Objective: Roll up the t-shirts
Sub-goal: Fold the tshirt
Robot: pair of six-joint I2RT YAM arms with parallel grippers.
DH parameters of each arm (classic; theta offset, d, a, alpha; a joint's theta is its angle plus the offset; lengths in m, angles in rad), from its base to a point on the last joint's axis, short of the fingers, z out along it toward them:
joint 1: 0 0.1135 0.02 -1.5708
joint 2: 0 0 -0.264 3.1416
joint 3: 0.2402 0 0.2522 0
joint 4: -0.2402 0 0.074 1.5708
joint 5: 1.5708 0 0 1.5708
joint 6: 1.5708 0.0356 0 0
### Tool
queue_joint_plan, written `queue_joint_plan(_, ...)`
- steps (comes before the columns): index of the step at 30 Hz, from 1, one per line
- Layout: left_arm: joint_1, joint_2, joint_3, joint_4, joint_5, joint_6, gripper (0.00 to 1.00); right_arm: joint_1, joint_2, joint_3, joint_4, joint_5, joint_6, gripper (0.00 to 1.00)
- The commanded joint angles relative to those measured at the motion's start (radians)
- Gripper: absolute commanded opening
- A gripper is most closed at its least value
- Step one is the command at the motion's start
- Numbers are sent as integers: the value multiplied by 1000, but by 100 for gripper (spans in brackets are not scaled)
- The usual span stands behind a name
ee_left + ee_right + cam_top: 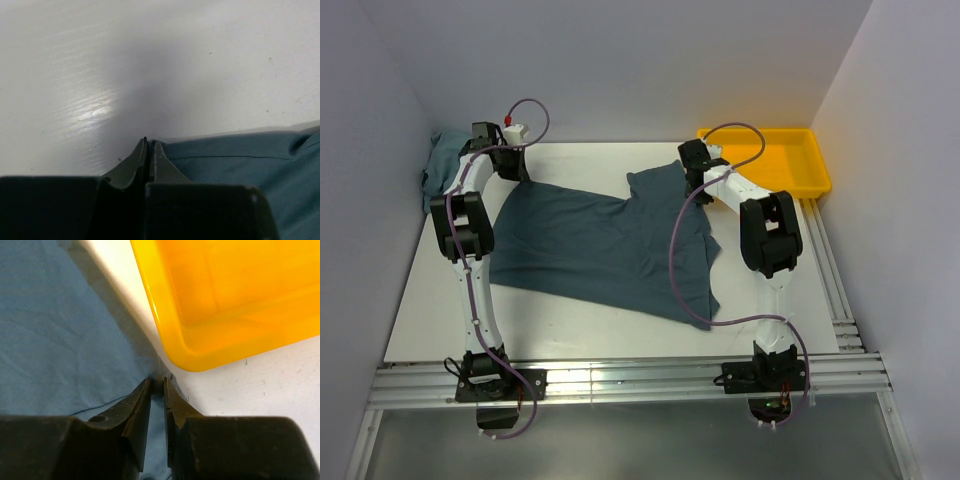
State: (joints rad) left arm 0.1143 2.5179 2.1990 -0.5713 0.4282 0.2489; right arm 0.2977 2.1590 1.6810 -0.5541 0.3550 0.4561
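The metal rail (pixel 620 378) at the near edge sits closest, with the arm bases bolted to it. Beyond it, the white surface (pixel 580 325) carries the t-shirt (pixel 590 245), spread flat but skewed. The yellow tray (pixel 818 160) stands just beside the shirt's far right corner. The left tool (pixel 149 142) is closed at the far left hem; I cannot tell whether cloth is caught. The right tool (pixel 157 386) stands narrowly apart over the right hem. Both should probably bite the hem evenly, then square it for rolling. Walls crowd the far corners; open room lies nearer.
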Motion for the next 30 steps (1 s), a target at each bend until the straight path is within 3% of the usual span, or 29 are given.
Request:
queue_joint_plan(1,-5,-64,22,30,3,-5,0,6,13,20,-7,21,-8,23)
queue_joint_plan(2,-4,-62,22,30,4,-5,0,6,12,17,-7,24,-7,22)
queue_joint_plan(5,-4,-65,21,31,4,-3,0,8,-1,2,5,30,-4,3)
queue_joint_plan(6,-4,-70,19,31,3,-3,0,8,-11,-4,9,32,-2,1)
queue_joint_plan(20,4,-175,-36,60,-3,-5,0,8,-223,-153,120,62,19,0)
queue_joint_plan(30,31,-223,-87,-18,-16,52,0,21,-344,-269,140,53,52,0)
